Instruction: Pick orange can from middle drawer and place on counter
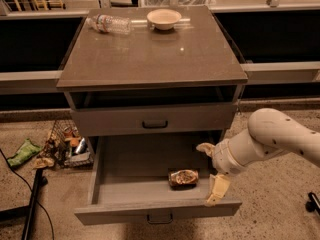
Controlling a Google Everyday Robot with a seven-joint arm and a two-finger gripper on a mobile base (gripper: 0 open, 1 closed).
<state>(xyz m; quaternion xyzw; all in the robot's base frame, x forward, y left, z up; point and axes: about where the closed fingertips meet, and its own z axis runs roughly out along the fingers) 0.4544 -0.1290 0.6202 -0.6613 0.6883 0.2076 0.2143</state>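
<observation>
The orange can (183,177) lies on its side on the floor of the pulled-out middle drawer (131,164), right of centre and near the front wall. My gripper (211,168) hangs over the drawer's right end, just right of the can and not touching it. It is open: one pale finger (205,147) points toward the back and the other (218,189) sits near the drawer's front right corner. The counter (150,54) is the cabinet's flat grey-brown top above.
A clear water bottle (109,23) lies on the counter's back left, with a pale bowl (164,18) beside it. The upper drawer (152,120) is shut. A wire basket of litter (70,146), a green wrapper (22,152) and a black cable (31,204) lie on the floor at the left.
</observation>
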